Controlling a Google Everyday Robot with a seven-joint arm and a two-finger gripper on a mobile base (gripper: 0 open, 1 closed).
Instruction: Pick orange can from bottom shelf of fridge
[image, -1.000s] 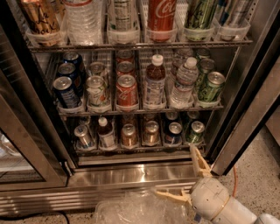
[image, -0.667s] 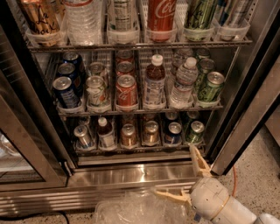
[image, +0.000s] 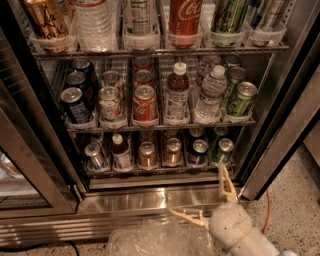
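Observation:
The fridge (image: 150, 197) stands open in front of me, with a steel sill and dark inside. On the bottom shelf (image: 150, 171) two orange cans stand side by side in the middle lanes, one (image: 147, 154) on the left and one (image: 173, 151) on the right. My gripper (image: 196, 188) is low at the right, outside the fridge, over the sill. It is open and empty. One finger (image: 226, 182) points up towards the shelf's right end, the other (image: 187, 216) points left. It is below and right of the orange cans, apart from them.
The bottom shelf also holds a silver can (image: 95, 155), a small bottle (image: 120, 152), a blue can (image: 199, 152) and a green can (image: 223, 150). The rack above carries a red can (image: 145, 105) and bottles. Crumpled clear plastic (image: 160, 237) lies on the floor. The glass door (image: 20, 190) stands at left.

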